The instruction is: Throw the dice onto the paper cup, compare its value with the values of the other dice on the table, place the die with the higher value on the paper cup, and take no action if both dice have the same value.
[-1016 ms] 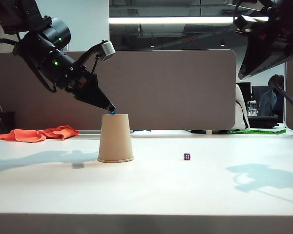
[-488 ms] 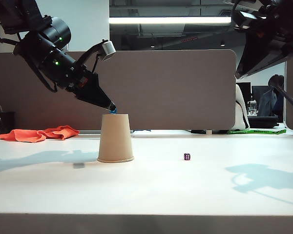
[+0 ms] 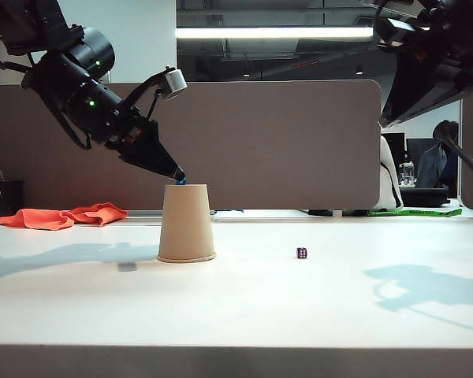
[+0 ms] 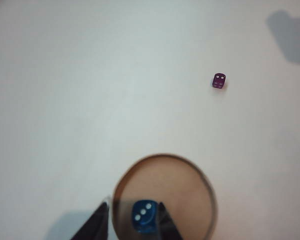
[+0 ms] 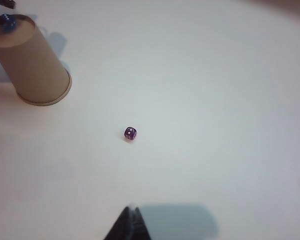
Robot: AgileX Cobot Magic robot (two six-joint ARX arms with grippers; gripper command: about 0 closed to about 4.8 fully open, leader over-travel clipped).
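Left tool wider — right tool aloft

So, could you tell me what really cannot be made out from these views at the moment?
- Purple die: its top pip count is too small and blurred in the exterior view.
- Blue die on the upturned paper cup: only a speck behind the left gripper in the exterior view.
- Right gripper: cut off by the wrist view's edge, dark in the exterior view.

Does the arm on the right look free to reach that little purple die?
Probably yes: the purple die sits alone on bare table, with the right gripper raised above and the paper cup well aside.
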